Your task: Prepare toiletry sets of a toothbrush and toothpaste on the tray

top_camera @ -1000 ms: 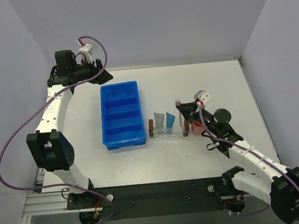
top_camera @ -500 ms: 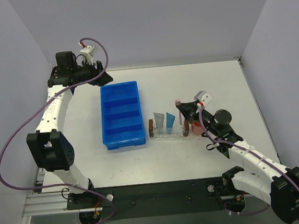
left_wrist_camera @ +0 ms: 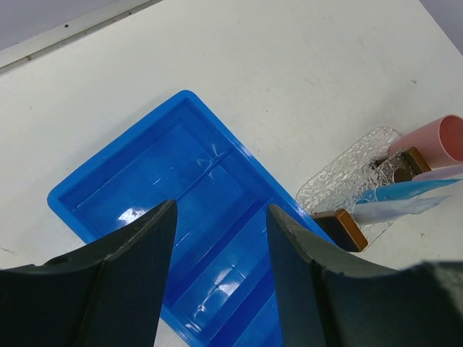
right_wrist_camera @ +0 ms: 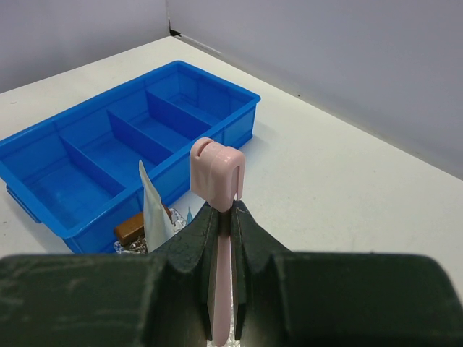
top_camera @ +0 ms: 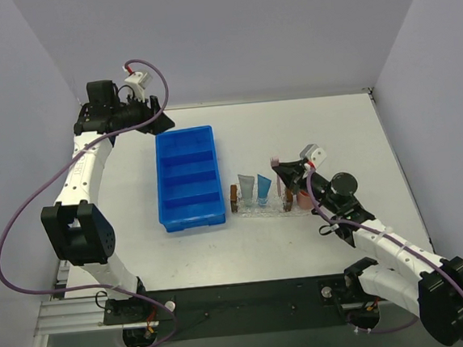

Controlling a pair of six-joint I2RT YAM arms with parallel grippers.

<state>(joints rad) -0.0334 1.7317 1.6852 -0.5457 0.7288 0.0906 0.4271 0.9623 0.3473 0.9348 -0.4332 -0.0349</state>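
Observation:
The clear glittery tray (top_camera: 260,207) lies just right of the blue bin, with a brown block (top_camera: 234,197) at each short end. Two toothpaste tubes rest on it, one pale grey (top_camera: 246,187) and one brighter blue (top_camera: 264,188); both tubes (left_wrist_camera: 405,195) also show in the left wrist view. My right gripper (right_wrist_camera: 225,211) is shut on the thin pink toothbrush (right_wrist_camera: 217,172), holding it over the tray's right end (top_camera: 278,172). At the back left my left gripper (left_wrist_camera: 221,211) hovers open over the bin with nothing between its fingers.
The large blue compartmented bin (top_camera: 187,177) sits left of the tray. Beyond the tray's right end, under my right arm, stands a pink cup (top_camera: 304,199), seen tilted in the left wrist view (left_wrist_camera: 438,141). The white table ends at grey walls.
My right gripper has stayed in place over the tray with the toothbrush still in it. The left gripper hardly moved above the bin.

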